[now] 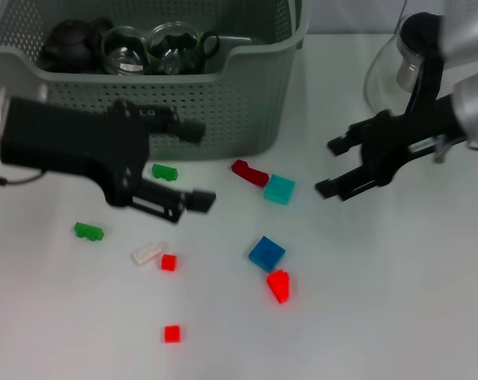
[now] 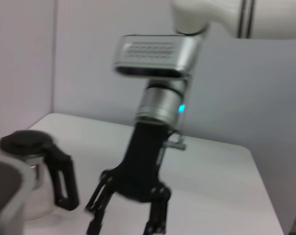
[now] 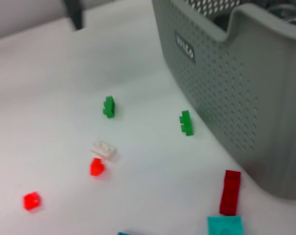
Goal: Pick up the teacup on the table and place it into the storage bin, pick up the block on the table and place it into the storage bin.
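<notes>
The grey-green perforated storage bin [image 1: 223, 103] stands at the back left and holds two glass teacups [image 1: 127, 52] and a dark teapot [image 1: 69, 43]. Its wall and black label show in the right wrist view [image 3: 246, 93]. No teacup shows on the table. Several small blocks lie in front of the bin: green [image 1: 165, 171], dark red [image 1: 249, 172], teal [image 1: 279, 189], blue [image 1: 267, 253] and red [image 1: 278, 285]. My left gripper [image 1: 195, 165] is open and empty just in front of the bin, beside the green block. My right gripper [image 1: 328, 168] is open and empty, right of the teal block.
A glass pot with a black lid [image 1: 397, 59] stands at the back right behind my right arm, and shows in the left wrist view [image 2: 25, 171]. More blocks lie at the front left: green [image 1: 89, 231], white [image 1: 148, 253], small red [image 1: 168, 262] and red [image 1: 172, 333].
</notes>
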Motion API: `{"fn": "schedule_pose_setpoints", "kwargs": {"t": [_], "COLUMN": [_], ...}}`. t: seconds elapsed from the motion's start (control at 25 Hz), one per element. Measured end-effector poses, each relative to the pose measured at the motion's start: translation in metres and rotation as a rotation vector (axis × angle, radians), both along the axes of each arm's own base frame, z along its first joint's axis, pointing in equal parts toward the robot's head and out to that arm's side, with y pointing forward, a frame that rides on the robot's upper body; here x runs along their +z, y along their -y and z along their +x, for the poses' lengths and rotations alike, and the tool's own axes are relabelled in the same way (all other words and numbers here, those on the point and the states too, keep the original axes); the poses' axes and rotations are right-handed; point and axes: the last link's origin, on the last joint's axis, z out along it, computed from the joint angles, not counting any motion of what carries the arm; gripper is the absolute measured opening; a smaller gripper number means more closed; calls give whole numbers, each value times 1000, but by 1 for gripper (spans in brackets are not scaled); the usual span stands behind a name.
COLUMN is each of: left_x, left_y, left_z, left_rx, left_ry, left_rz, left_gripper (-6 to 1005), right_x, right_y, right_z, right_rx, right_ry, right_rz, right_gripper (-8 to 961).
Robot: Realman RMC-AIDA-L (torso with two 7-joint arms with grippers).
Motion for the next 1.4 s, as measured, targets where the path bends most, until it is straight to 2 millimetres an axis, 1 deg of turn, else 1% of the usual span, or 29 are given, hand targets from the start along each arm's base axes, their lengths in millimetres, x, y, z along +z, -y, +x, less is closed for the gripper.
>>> {"fn": "schedule_pose_setpoints", "kwargs": {"t": [0.08,0.28,0.52,0.56,0.8,1.12,1.4], "left_x": [-5,-16,-27,-27,-30,-32,-32], "left_y": [6,14,17,17,16,13,11], "left_z": [-6,-23,-40,-40,-41,-40,-40], "left_rx": [-26,-42,-46,-41,-35,-44,-39], "left_ry": [7,42,73,74,77,66,63], "left_rz": [-2,-17,0,2,9,18,28], "left_gripper": [952,952,952,952,952,952,952], "right_x": [-13,-38,-60,-60,-75,-88,-88], "right_y": [-2,-3,-6,-6,-8,-10,-11], "right_z": [-7,-18,-18,-18,-20,-16,-16], "right_rx": [16,52,54,54,75,96,97], "right_ry": [36,106,180,180,177,201,201], "right_rz": [1,5,22,22,62,108,119], "right_gripper": [877,877,877,877,877,878,828]}}
